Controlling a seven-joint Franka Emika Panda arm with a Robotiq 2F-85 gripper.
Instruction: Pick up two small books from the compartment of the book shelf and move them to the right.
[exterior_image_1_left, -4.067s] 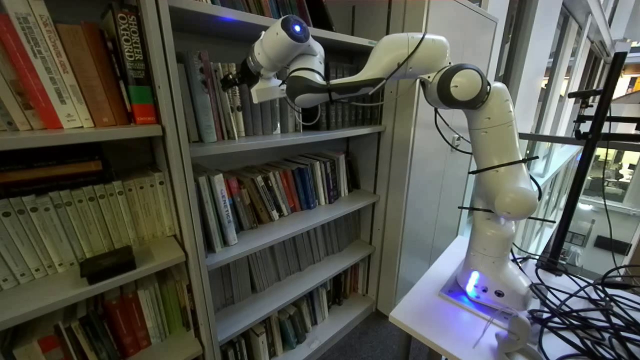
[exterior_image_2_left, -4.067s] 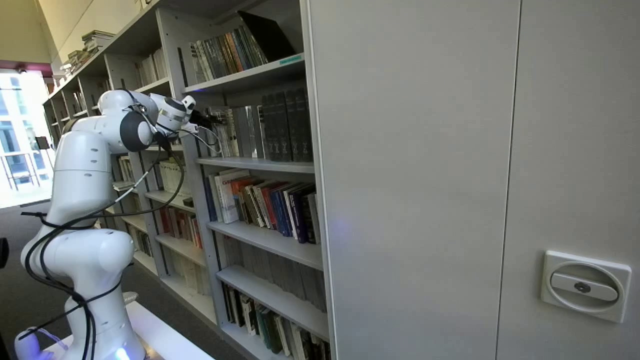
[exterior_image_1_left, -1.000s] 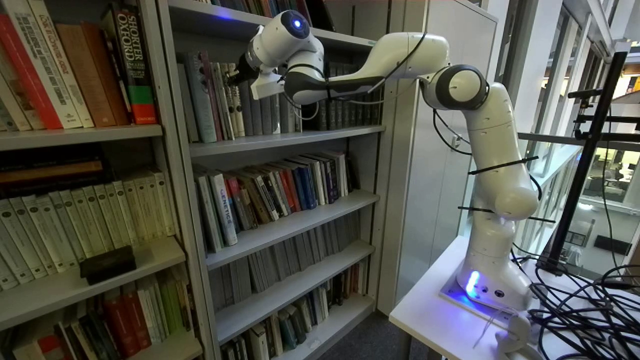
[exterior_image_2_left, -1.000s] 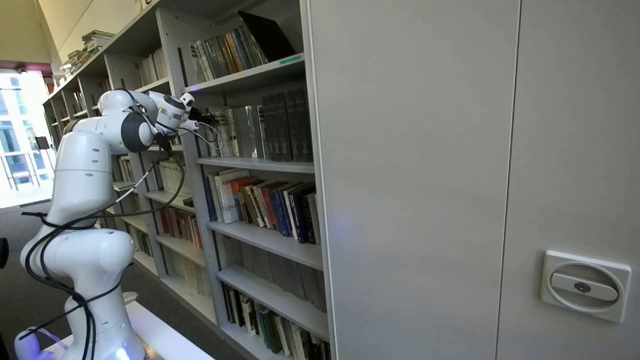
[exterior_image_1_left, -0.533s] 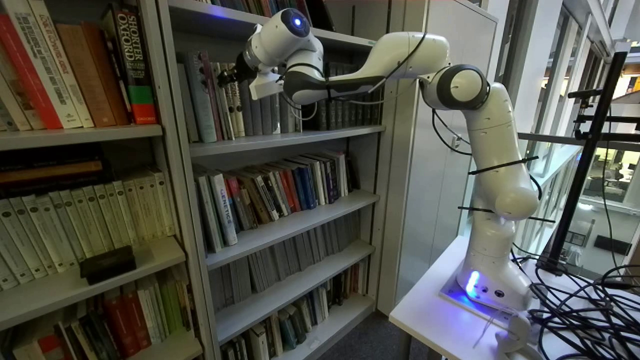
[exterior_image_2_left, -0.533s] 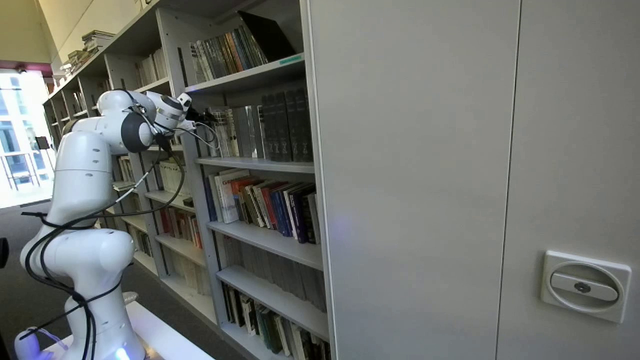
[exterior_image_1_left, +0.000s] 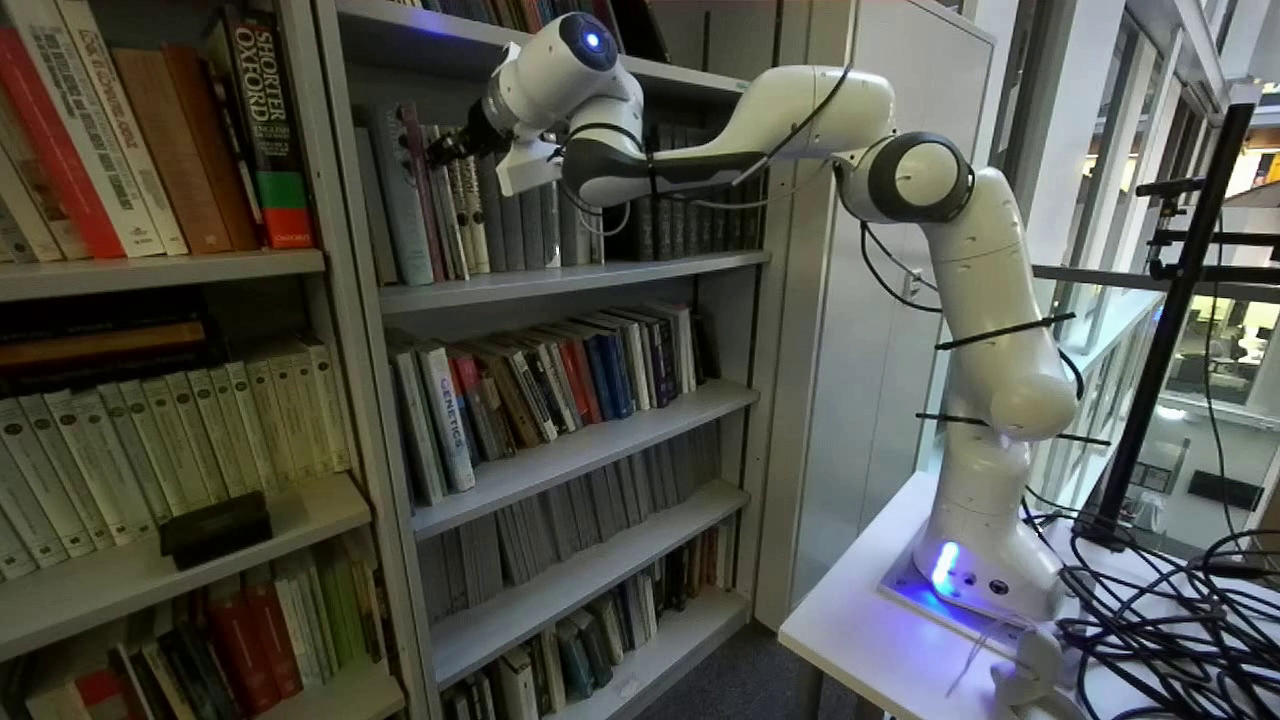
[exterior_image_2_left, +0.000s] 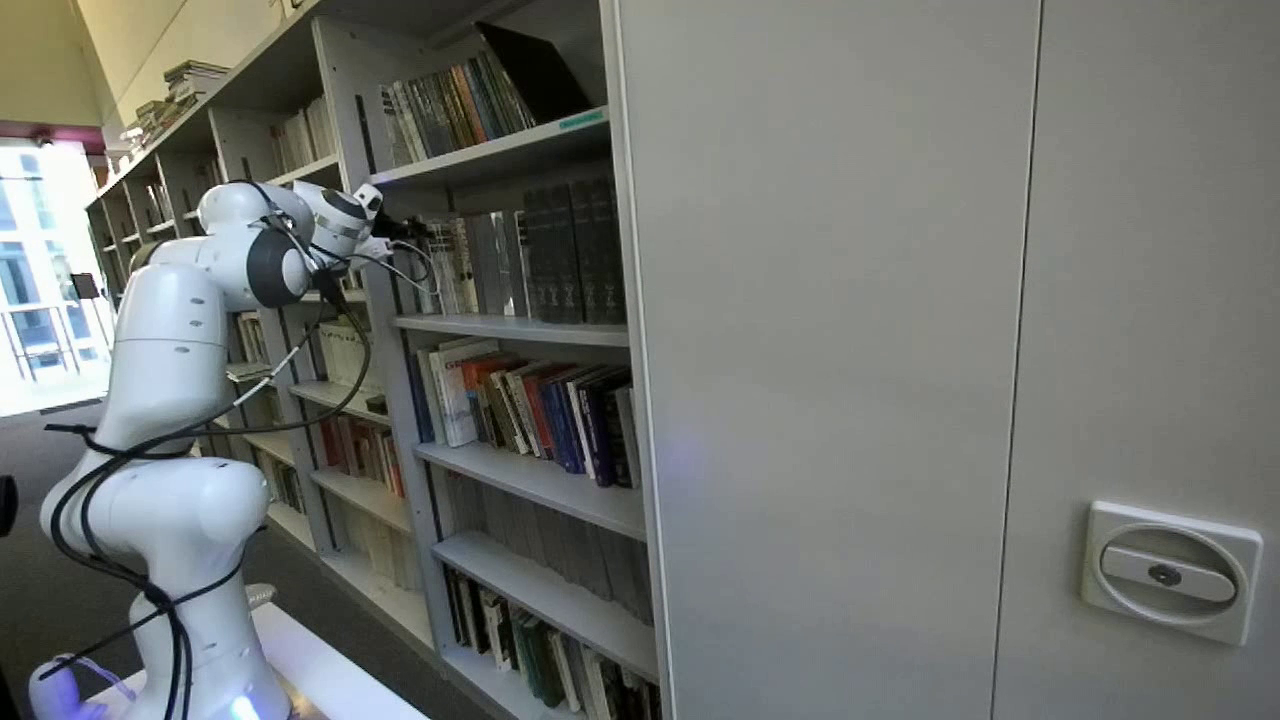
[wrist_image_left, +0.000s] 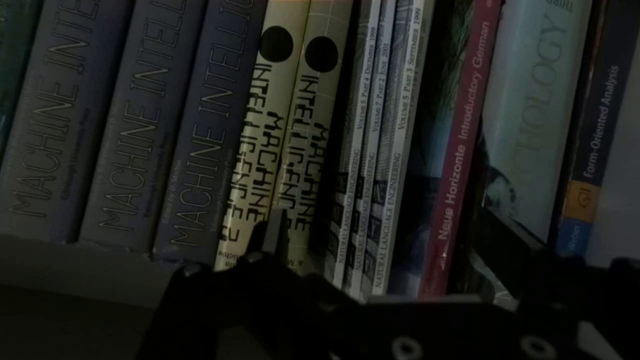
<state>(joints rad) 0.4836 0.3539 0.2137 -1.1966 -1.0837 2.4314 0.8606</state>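
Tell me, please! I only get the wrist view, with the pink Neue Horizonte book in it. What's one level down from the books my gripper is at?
Observer: The next level of the book shelf has a white book with GENETICS on its spine, in an exterior view.
Operator: Cool! What's at the end of my row, way past the Machine Intelligence books?
Observer: In both exterior views, dark books stand at the right end of the compartment.
Operator: And what's my robot standing on?
Observer: Its base is on a white table.
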